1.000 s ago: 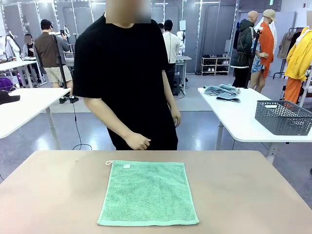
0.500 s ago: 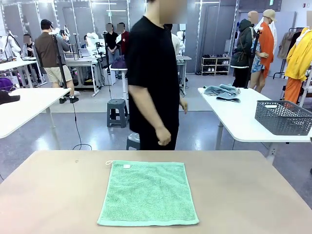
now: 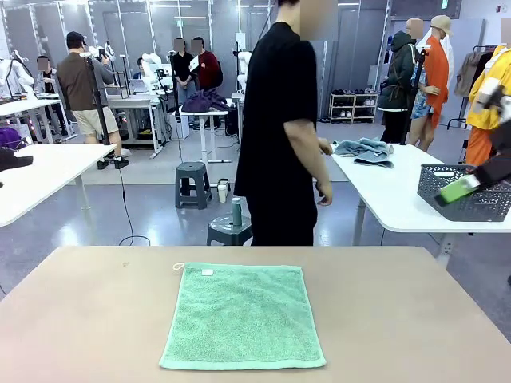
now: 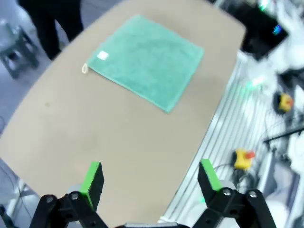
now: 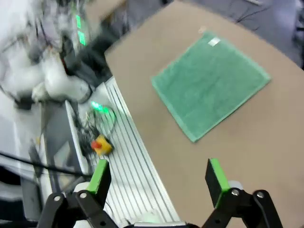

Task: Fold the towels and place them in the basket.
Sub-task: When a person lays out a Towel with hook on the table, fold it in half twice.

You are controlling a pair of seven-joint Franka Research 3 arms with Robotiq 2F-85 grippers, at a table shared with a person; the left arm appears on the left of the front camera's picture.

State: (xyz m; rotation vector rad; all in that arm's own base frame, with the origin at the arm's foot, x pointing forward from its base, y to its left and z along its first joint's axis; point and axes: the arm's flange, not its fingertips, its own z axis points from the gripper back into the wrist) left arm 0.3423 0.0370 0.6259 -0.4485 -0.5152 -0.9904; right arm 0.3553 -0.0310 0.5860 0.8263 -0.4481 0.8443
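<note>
Left gripper [image 4: 151,173], right gripper [image 5: 158,173] spread, empty, high over table. Mint green towel [image 3: 242,317] flat mid-table, ahead of both, well apart; neither seemingly nearer, wrist views blurred.

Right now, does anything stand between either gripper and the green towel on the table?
Nothing visible does. The green towel lies flat and alone on the table. The left gripper and the right gripper both hang open above it, with only bare tabletop between them and the towel.
</note>
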